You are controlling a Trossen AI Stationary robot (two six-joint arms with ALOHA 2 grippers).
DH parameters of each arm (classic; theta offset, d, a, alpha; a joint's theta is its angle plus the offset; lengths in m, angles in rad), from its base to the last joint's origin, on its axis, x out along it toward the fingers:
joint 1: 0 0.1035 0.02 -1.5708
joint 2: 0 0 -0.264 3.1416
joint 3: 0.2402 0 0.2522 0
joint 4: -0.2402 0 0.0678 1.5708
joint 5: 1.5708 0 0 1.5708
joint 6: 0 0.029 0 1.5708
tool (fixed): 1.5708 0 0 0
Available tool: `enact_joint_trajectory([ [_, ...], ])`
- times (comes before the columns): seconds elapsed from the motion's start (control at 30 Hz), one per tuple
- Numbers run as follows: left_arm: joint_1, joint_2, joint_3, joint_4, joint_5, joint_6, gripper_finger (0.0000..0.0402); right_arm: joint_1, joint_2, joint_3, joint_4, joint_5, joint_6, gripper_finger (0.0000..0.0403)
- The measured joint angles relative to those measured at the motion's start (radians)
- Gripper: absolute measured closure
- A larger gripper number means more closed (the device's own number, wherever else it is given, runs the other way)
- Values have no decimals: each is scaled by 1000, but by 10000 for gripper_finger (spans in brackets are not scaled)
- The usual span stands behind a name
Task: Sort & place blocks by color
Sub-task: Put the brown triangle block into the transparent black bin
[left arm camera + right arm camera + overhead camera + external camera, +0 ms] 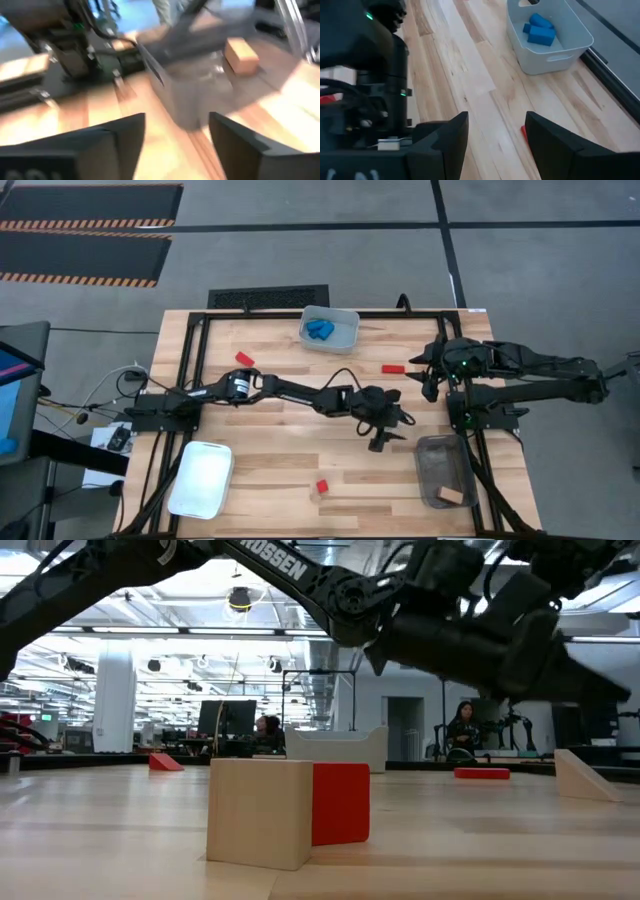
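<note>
My left gripper [386, 438] [176, 137] is open and holds nothing, hovering mid-table just left of the dark clear bin [444, 470] [186, 95]. That bin holds one tan block [453, 496] [241, 55]. My right gripper [429, 385] [496, 131] is open and holds nothing, near the table's right side, with a flat red block [393, 368] [523, 131] just left of it. A red cube [322, 486] [341, 803] rests on the table against a tan cube [260, 812]. Another red block [244, 358] lies far left. Blue blocks [320, 330] [540, 29] sit in the grey bin [345, 320].
A white bin [200, 478] sits at the near left corner. A tan wedge [585, 777] lies on the table at the low view's right. A black frame [190, 340] runs along the table's edges. Bare wood lies between the grey bin and the cubes.
</note>
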State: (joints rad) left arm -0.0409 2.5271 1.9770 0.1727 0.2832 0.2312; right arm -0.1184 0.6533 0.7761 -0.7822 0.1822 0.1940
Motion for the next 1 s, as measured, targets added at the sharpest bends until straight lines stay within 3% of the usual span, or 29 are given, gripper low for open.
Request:
enact_joint_trajectory([
  [0.23,39,9,0,-103,102,105,76,0,0,0,0,0,0,184],
  [0.47,51,53,-2,-100,104,128,62,0,2,0,4,-1,1,184],
  [0.67,49,82,-2,-48,116,139,104,0,2,0,4,-1,1,184],
  [1.0,46,83,-1,-47,124,156,242,0,2,0,4,-1,0,184],
])
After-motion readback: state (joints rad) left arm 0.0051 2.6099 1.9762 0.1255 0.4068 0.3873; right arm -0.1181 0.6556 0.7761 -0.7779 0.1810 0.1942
